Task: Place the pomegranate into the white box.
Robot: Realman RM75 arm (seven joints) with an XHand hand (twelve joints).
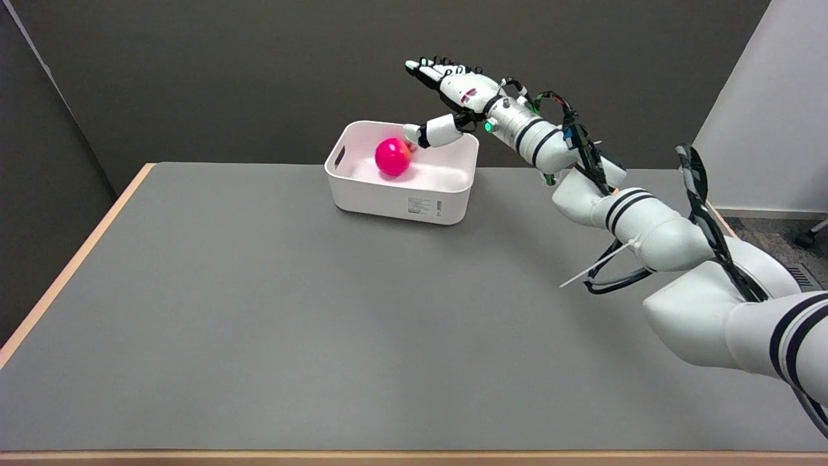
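The bright pink, round, glossy pomegranate point(392, 156) is seen inside the white rectangular plastic box point(401, 197), toward its left half, with its lower part in view above the near wall. Whether it rests on the floor of the box cannot be told from this view. The box stands on the grey matte surface point(310, 310) near the far edge, and a small printed label is seen on its near wall, while a slot handle is cut into its left end wall.

The black-and-white right hand point(446, 97) is held in the air above the right part of the box, with nothing in its grasp. Its fingers point(430, 68) are stretched out straight and spread, pointing up and to the left, while the thumb point(435, 131) is extended lower down toward the pomegranate. The tip of the thumb is seen just beside the fruit's upper right, and whether the two touch cannot be told. A green light is lit at the wrist.

The white right arm point(634, 220), banded with black rings, is reached in from the lower right and is draped with black cables. A pale wooden edge is shown along the left and near sides of the surface. A dark grey wall is seen behind, and a lighter wall panel at the upper right.
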